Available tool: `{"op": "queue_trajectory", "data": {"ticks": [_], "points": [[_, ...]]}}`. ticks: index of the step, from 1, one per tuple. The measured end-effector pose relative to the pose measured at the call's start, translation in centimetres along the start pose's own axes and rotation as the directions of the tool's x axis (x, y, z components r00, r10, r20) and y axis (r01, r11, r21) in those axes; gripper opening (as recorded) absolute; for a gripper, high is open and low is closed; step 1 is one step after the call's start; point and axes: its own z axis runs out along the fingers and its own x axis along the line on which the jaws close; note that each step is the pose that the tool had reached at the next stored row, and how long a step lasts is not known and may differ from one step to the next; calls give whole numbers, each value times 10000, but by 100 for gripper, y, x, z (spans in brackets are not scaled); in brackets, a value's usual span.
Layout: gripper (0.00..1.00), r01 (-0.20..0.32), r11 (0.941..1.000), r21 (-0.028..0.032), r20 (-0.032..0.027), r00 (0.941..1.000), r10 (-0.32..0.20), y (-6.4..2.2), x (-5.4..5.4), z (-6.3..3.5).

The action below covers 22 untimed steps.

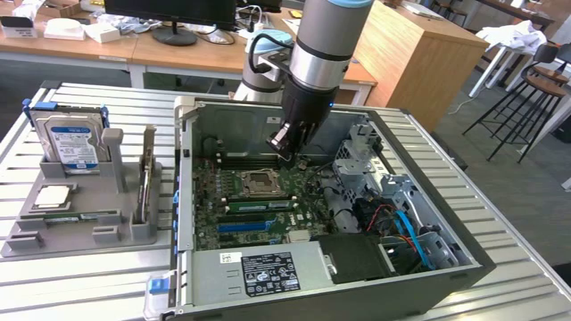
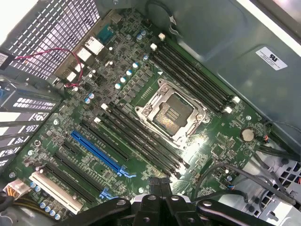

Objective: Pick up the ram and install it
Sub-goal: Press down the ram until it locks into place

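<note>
On the slatted metal table [image 1: 80, 281] we see the shut, empty gripper [image 1: 283, 148] hovering inside the open computer case [image 1: 464, 261], while the ram [image 1: 144, 180] stands in the grey holder [image 1: 53, 234] at nine o'clock; descending risks striking the motherboard [image 2: 141, 108].

Even daylight, glare on motherboard [image 2: 188, 143]

Little print legible: black-and-white rating label [image 1: 269, 274] on grey metal power supply, white sticker [image 2: 271, 58] on case wall, both unreadable.
</note>
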Motion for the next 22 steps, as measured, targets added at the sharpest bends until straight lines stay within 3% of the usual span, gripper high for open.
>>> {"op": "queue_trajectory", "data": {"ticks": [9,13,17,22], "points": [[10,-776,9970,49,35,9970,776,30,38,-1],[10,-1327,9911,80,61,9912,1326,32,42,-2],[10,-1908,9816,112,90,9816,1907,33,42,-1],[10,-2020,9793,117,94,9794,2019,33,42,-1]]}}
